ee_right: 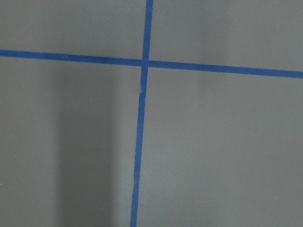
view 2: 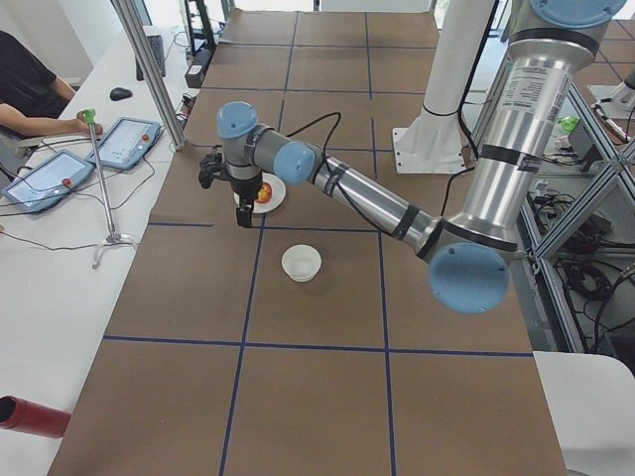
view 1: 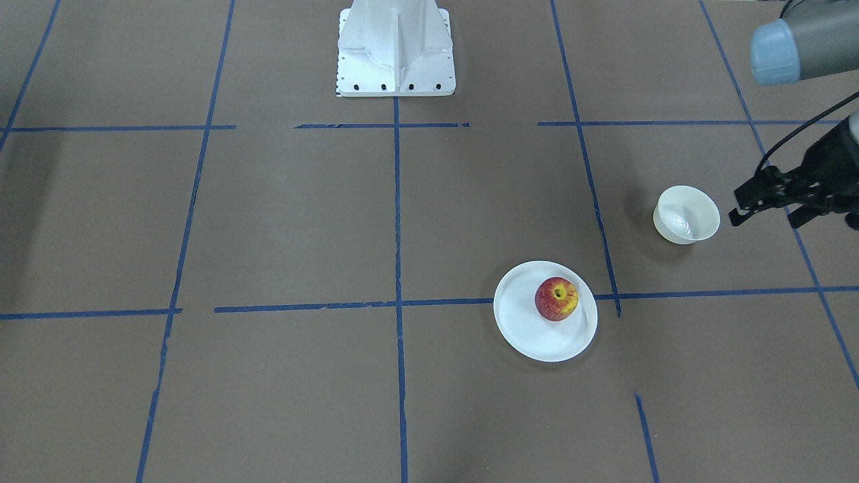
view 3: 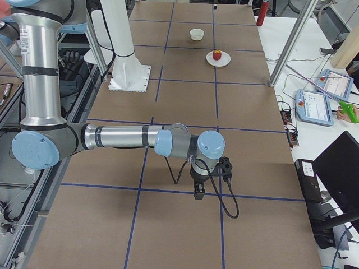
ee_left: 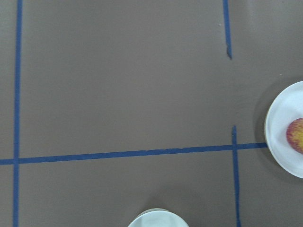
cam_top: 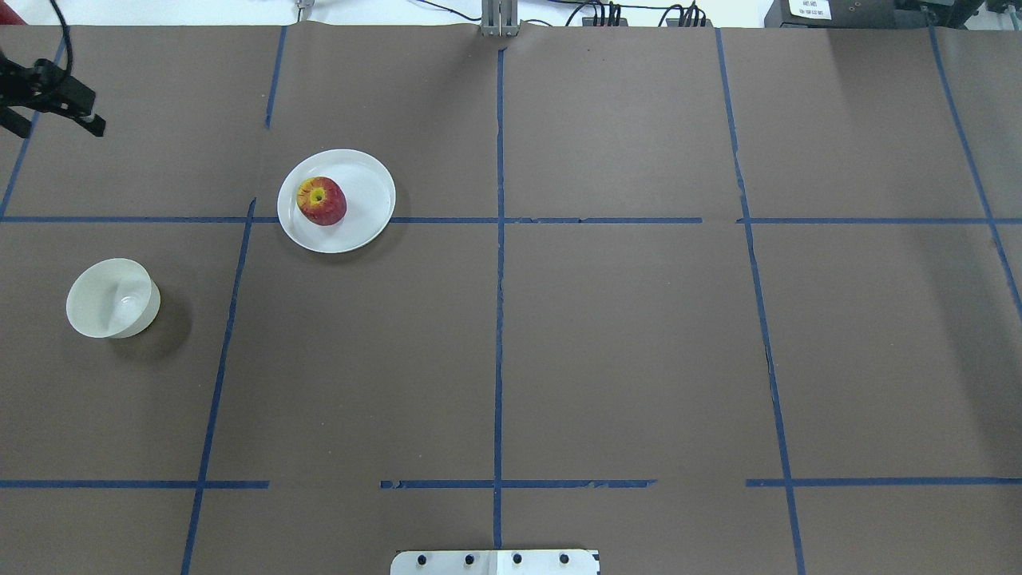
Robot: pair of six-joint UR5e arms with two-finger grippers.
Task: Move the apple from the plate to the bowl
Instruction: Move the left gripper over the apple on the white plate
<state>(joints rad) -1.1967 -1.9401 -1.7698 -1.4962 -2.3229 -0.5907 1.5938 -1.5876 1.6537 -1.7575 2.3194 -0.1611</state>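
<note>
My left arm stretches out over the worktop, wrist pointing down, left jaws spread and holding nothing, raised near the bowl. The apple sits on the plate. My right arm hangs well apart; the right jaws stand wide open.

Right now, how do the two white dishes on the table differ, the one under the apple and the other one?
The plate is flat and wide; the bowl is deep and clearly narrower. The plate carries the apple; the bowl is empty. The plate lies across a blue tape line; the bowl sits clear of the tape. Both are round, whitish and stand upright on the brown table.
</note>
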